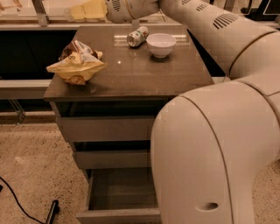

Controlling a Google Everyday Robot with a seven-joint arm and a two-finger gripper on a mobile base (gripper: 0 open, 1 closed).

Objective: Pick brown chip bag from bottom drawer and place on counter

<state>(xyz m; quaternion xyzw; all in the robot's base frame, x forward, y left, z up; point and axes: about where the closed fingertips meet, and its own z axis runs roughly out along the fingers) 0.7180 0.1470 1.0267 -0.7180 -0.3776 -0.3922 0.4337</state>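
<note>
My end effector (83, 10) hangs high above the surface (131, 74), spread or closed I cannot tell, well apart from the brown chip bag (78, 63) lying on its near-left corner, script logo unreadable.

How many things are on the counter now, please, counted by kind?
brown chip bag: 1
can, lying on its side: 1
white bowl: 1
Total on the counter: 3
The end effector is at the top, high above the counter, apart from the bag.
</note>
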